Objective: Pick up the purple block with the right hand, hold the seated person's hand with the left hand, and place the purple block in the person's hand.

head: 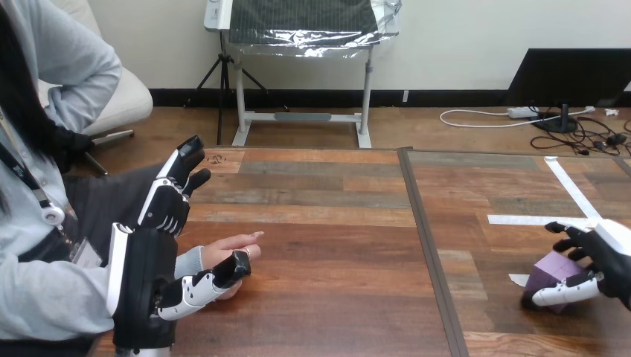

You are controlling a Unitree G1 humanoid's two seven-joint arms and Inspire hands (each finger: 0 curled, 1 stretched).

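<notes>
The tabletop [335,245] lies wide between my two sets of fingers, which are well apart. My left hand [152,271] stands on edge with its fingers [173,190] straight and raised, spread open and not closed on anything. The person's hand [223,253] lies flat in the gap below those fingers, and my left thumb [212,281] overlaps its near side in my view. The thumb is well above it, and I see no curl round it, so I judge the hold not yet made.

My right hand [612,256] has its fingers curled over the top of the purple block [552,269] with the thumb across its near face, but I am not yet gripping it. The block sits tilted inside that hand, low at the tabletop; whether it has left the wood I cannot tell.

So I take the step in hand to be the pick-up. Next I would need to lift the block clear, fold my left fingers down round the person's hand, then carry the block across to those fingers
</notes>
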